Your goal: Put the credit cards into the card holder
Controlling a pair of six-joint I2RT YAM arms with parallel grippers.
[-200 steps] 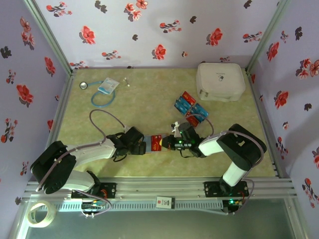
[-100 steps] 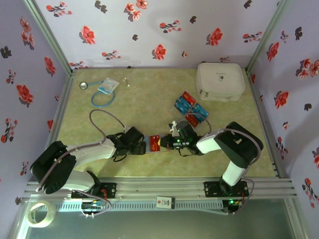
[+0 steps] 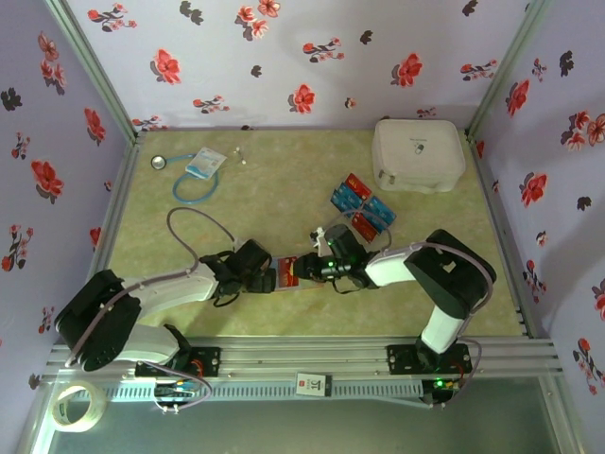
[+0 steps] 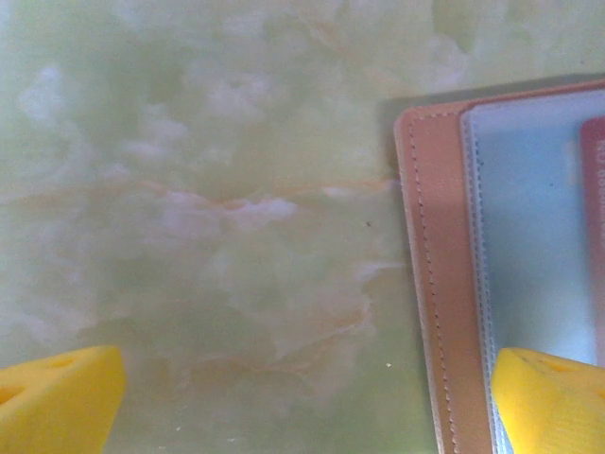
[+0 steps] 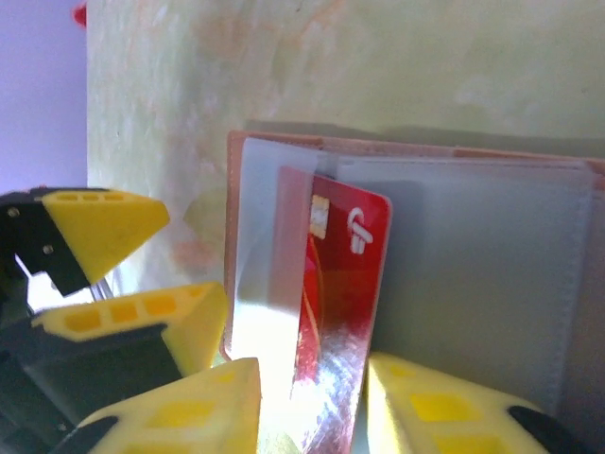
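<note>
Pale tape (image 3: pixel 76 405) in a roll lies nearest, outside the rail by the left arm's base. On the near half of the green marbled table (image 3: pixel 284 203) the left gripper (image 4: pixel 302 402) and the right gripper (image 5: pixel 312 402) face each other over the card holder (image 4: pixel 430 284), which lies open and flat between them. The left gripper has its jaws spread wide and holds nothing: one yellow fingertip (image 4: pixel 57 397) hangs over bare table, the other overlaps the holder's stitched tan border. The right gripper has its jaws partly apart around the near end of a red card (image 5: pixel 340 255); a gap shows beside one finger, so the card is not pinched. That card, with a chip and a white logo, lies on the holder, one long edge under the clear pocket film. Farther back and to the right, the other credit cards (image 3: pixel 362 210), red and blue, lie in a loose cluster, well apart from the holder. Just beyond them sits a white rounded case (image 3: pixel 419 154), and a blue-white packet (image 3: pixel 204 164) with a blue cord lies at the back left.
</note>
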